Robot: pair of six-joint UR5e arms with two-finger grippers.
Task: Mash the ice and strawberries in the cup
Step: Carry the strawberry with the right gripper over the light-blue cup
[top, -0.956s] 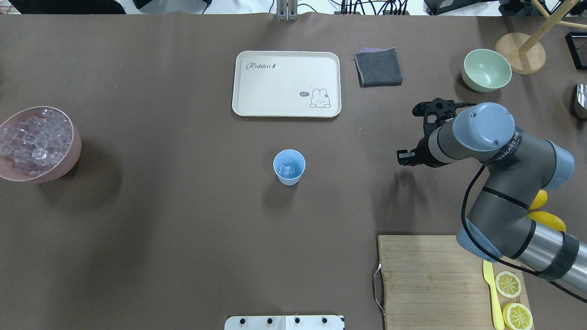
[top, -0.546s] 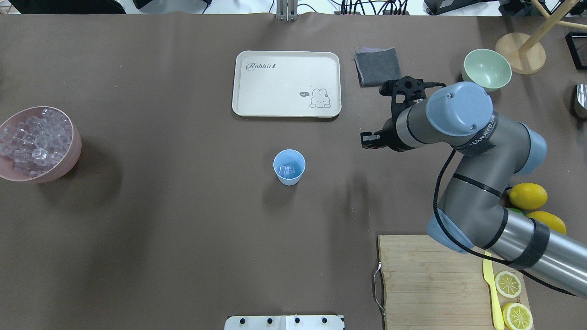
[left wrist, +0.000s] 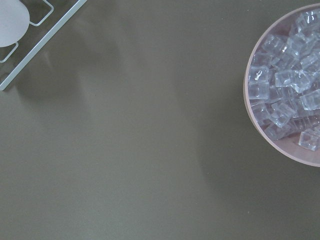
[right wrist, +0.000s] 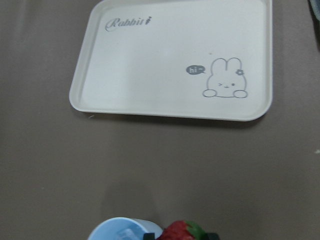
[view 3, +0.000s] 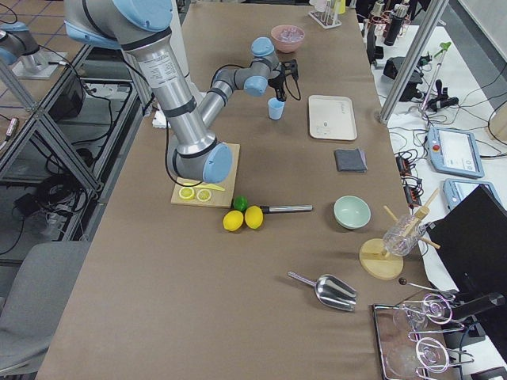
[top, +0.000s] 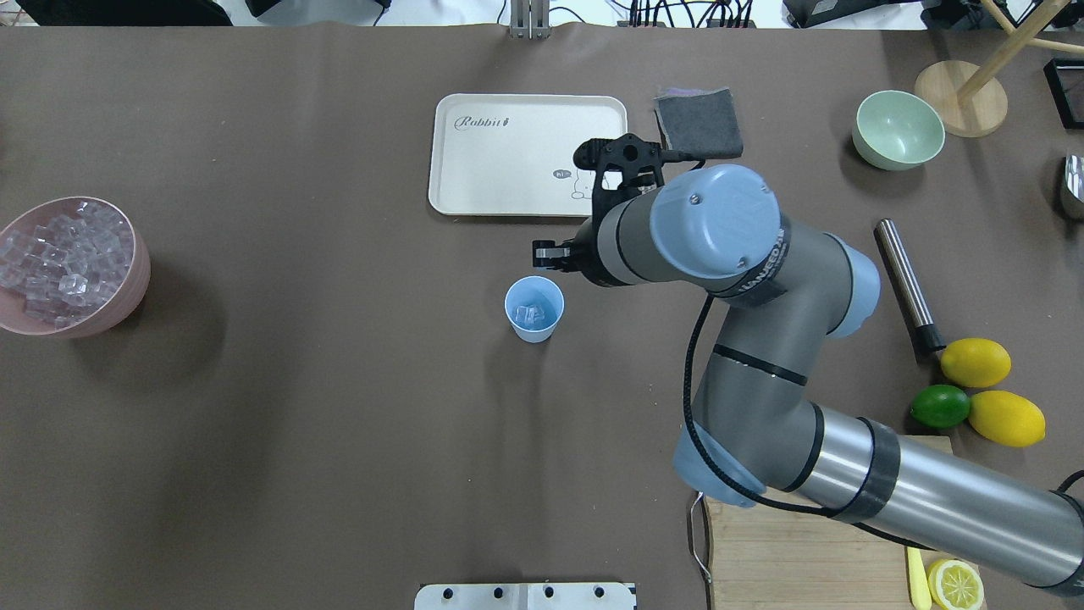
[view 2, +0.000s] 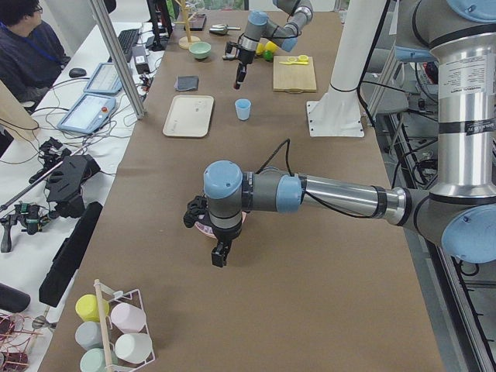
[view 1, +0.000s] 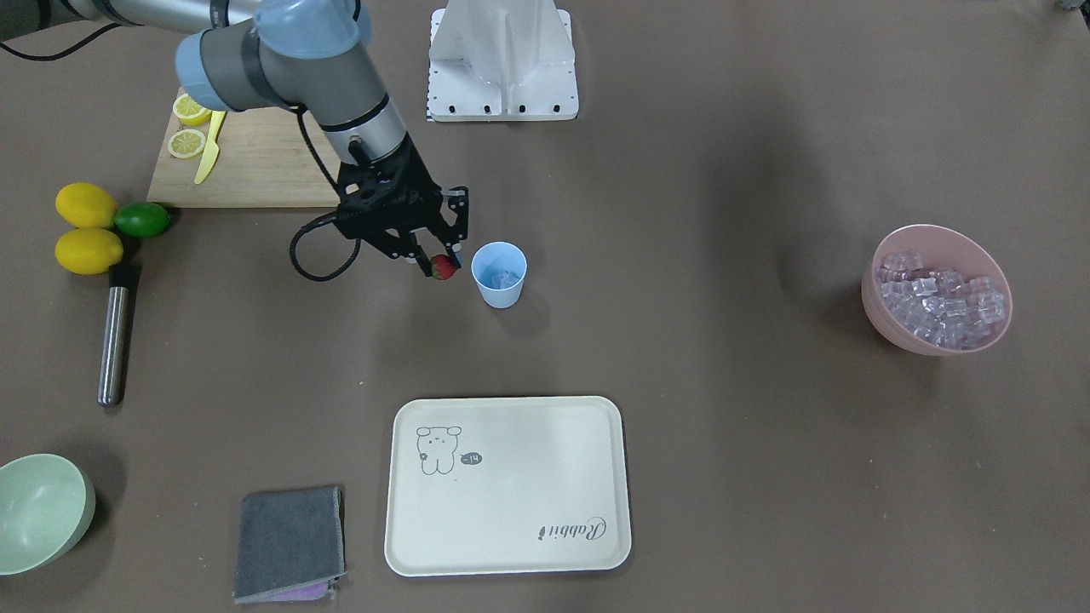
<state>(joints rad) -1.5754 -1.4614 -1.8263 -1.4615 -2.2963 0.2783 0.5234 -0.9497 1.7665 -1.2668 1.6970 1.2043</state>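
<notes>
**Front-facing view:** right end effector (view 1: 438, 262) pinches the strawberry (view 1: 443, 267) just beside the cup (view 1: 499, 274), which holds ice (view 1: 508, 277).

**Overhead view:** the arm (top: 762, 356) has swung in from the tabletop's (top: 339, 424) right side within the last second, nearing the cup; release over it looks next.

**Left view:** left end effector (view 2: 219, 253) hovers by the pink bowl (view 2: 203, 229); its state cannot be told.

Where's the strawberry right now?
In the front-facing view the strawberry is pinched in the right gripper, close beside the blue cup on that view's left, not in it yet.
</notes>
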